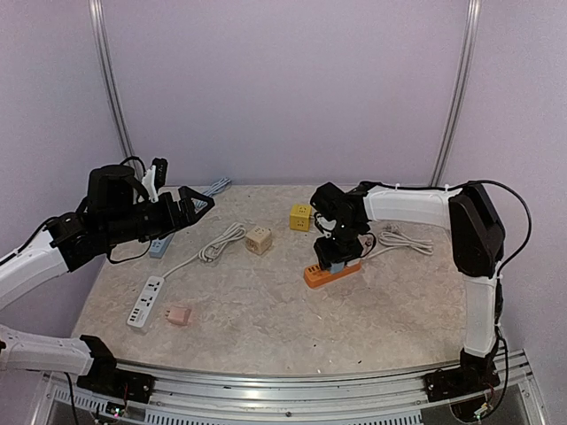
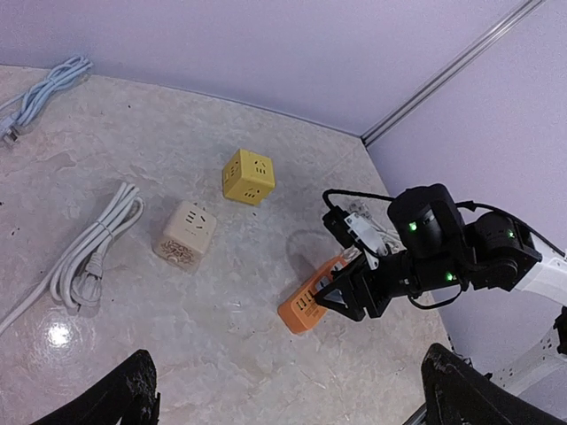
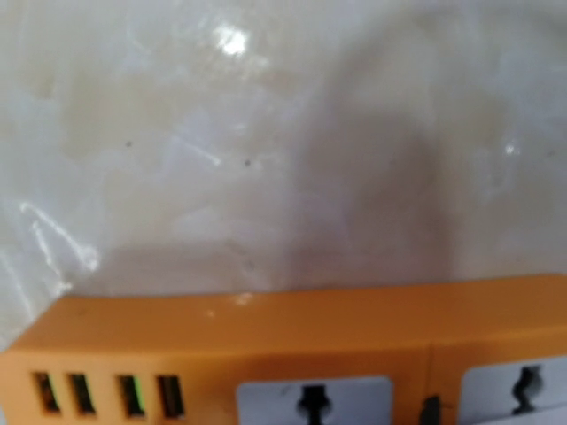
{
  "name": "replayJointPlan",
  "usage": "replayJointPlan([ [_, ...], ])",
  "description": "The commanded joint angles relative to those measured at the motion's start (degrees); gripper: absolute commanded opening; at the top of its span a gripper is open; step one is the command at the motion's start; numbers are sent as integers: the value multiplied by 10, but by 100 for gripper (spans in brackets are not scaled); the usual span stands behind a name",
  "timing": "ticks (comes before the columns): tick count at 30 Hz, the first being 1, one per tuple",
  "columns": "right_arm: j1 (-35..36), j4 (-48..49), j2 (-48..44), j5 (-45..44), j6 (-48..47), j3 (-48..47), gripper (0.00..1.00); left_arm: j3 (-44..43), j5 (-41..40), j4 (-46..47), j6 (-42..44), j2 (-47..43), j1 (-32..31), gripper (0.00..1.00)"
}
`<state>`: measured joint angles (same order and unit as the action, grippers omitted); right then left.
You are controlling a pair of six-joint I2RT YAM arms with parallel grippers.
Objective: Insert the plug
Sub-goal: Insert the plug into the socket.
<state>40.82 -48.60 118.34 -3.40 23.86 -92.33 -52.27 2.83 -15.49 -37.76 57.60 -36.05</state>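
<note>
We saw the right gripper (image 1: pixel 335 258) down at the orange power strip (image 1: pixel 315 277), grip unclear; left gripper (image 1: pixel 198 205) spread wide

Three power strips (image 1: pixel 332 273) (image 1: pixel 145 301) (image 1: pixel 160 245), the bluish one uncertain; two cube sockets (image 1: pixel 300 217) (image 1: pixel 258 239); one pink adapter (image 1: pixel 179 315); three coiled cables (image 1: pixel 221 241) (image 1: pixel 215 187) (image 1: pixel 403 239).

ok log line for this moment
left fingers open, empty, raised | right fingers at orange strip, grip unclear | visible sockets empty
</note>
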Motion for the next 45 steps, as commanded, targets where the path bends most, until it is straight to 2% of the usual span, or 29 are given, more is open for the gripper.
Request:
replayJointPlan([
  [1, -2, -29, 8, -25, -1, -30, 61, 9, 7, 6, -2, 2, 4, 99],
  [17, 0, -74, -27, -64, 5, -82, 60, 10, 2, 8, 2, 1, 4, 99],
  [27, 3, -60, -72, -63, 15, -16, 59, 11, 13, 16, -2, 11, 5, 99],
  [36, 6, -28, -60, -40, 15, 36, 59, 12, 15, 16, -3, 11, 7, 99],
  [45, 7, -20, -45, -9, 11, 43, 57, 10, 11, 12, -1, 5, 9, 99],
])
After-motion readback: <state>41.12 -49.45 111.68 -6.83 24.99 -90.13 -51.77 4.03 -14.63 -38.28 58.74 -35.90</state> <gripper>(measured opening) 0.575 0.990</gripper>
